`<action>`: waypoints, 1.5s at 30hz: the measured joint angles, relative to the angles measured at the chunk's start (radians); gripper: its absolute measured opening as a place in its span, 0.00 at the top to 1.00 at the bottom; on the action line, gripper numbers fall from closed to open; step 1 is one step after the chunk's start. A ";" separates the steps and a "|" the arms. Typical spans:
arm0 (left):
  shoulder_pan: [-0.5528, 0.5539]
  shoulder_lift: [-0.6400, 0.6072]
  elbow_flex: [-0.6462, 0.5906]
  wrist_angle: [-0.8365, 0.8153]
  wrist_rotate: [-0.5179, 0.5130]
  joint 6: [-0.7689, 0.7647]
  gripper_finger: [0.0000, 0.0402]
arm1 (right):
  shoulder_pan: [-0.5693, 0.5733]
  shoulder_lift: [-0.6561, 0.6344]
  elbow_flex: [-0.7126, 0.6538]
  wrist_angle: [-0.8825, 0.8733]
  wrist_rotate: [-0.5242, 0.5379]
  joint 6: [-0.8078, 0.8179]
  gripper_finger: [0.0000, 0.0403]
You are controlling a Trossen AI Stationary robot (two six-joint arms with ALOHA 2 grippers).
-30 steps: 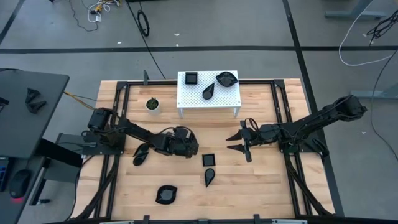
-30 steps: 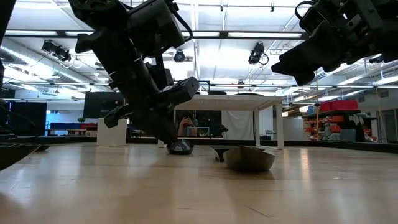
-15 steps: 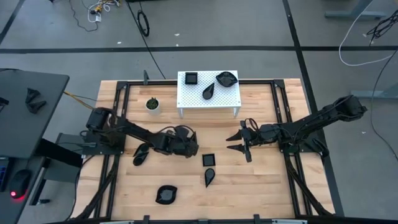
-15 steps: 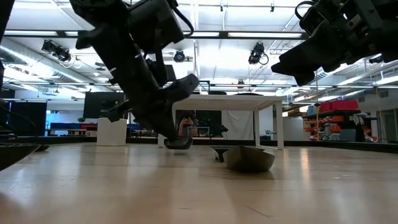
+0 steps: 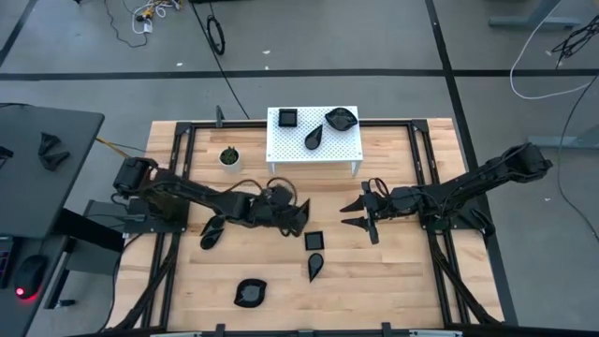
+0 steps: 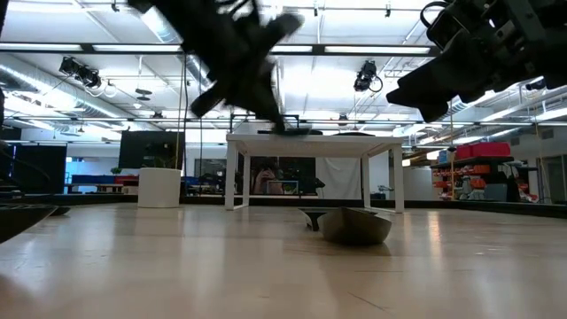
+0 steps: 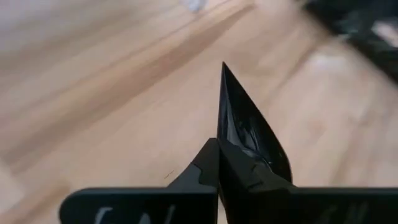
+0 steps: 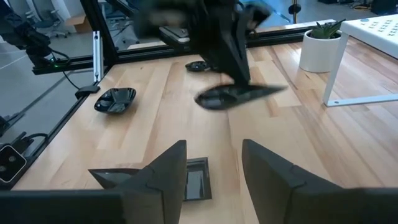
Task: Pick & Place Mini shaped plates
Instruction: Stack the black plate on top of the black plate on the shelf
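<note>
My left gripper [image 5: 296, 214] hangs over the middle of the table, shut on a black teardrop mini plate [image 8: 237, 96]. The plate is clear of the wood, and its pointed tip [image 7: 224, 67] aims away from the fingers. My right gripper [image 5: 355, 213] waits open to the right of it, holding nothing. A square plate [image 5: 314, 241], a teardrop plate [image 5: 315, 266], a rounded plate [image 5: 250, 292] and another plate [image 5: 211, 232] lie flat on the table. Three more plates rest on the white perforated stand [image 5: 314, 150]. My left gripper pinches the teardrop plate at its wide end [image 7: 244, 155] between its two fingers. The fingers slant down from the table's left side and lie along the plate. The plate is lifted clear of the table and juts forward from the fingertips, tilted.
A small white pot with a green plant [image 5: 229, 157] stands left of the stand. Black frame rails [image 5: 418, 159] run along the table's sides. Bare wood lies between the two grippers and in front of the stand.
My left gripper has shut on the teardrop plate where it lay on the table. It then rose with the plate, rolling its wrist and drifting a little toward the table's right edge. The plate is now lifted clear of the wood.
</note>
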 joint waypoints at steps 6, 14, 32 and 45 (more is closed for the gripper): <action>0.121 0.006 0.262 -0.164 0.036 0.252 1.00 | 0.000 0.000 0.000 0.021 0.000 0.000 0.61; 0.386 0.008 0.388 -0.108 0.142 0.484 1.00 | 0.000 0.000 0.000 0.032 0.000 -0.001 0.61; 0.525 0.160 0.389 -0.022 0.099 0.594 1.00 | -0.001 0.000 0.000 0.044 0.000 0.000 0.61; 0.525 0.172 0.388 -0.044 0.099 0.593 0.97 | -0.001 0.000 0.000 0.043 0.000 0.000 0.61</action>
